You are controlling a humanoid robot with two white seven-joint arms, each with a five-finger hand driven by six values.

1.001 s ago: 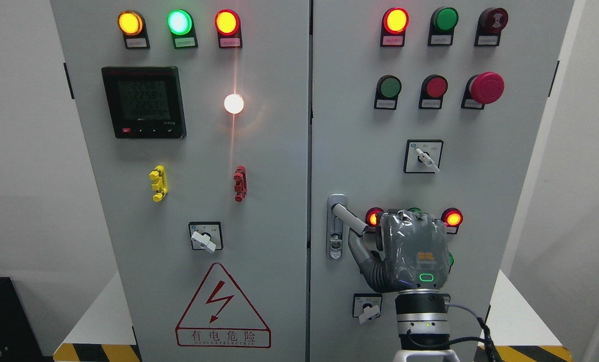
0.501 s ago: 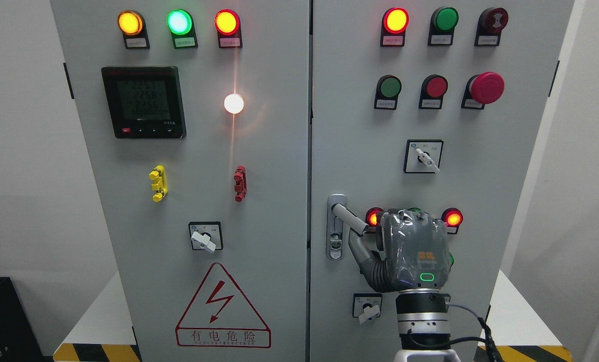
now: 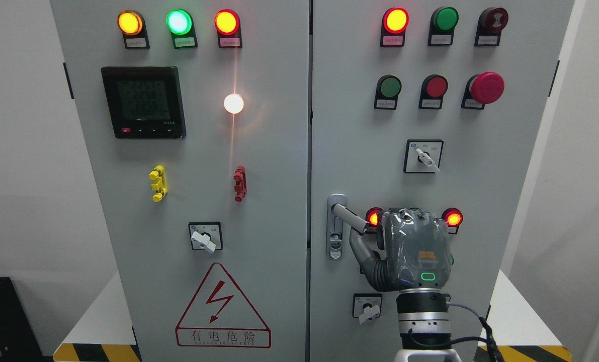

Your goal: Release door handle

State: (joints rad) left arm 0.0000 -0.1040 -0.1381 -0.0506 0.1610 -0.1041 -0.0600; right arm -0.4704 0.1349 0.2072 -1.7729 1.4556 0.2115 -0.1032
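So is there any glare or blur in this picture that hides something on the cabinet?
Head view: the white lamp is blown out, with a vertical streak of glare running above and below it; the meter screen is dim, its digits hard to read; the rest, including the right robot hand, is sharp.

Only one arm is seen, and it enters from the bottom edge at the right of the middle. The right hand [image 3: 409, 250] is covered by a dark grey shell with a slightly glossy surface, and light reflections are seen on it. On the back of the shell a small orange marking of square blocks is printed, and below it a green ring light — oval in shape — is lit. The thumb is made of lighter grey segments with a ribbed joint at its base. Under the hand a black cylindrical wrist is joined to silver rings. A thin grey cable is led out from the wrist to the right side.
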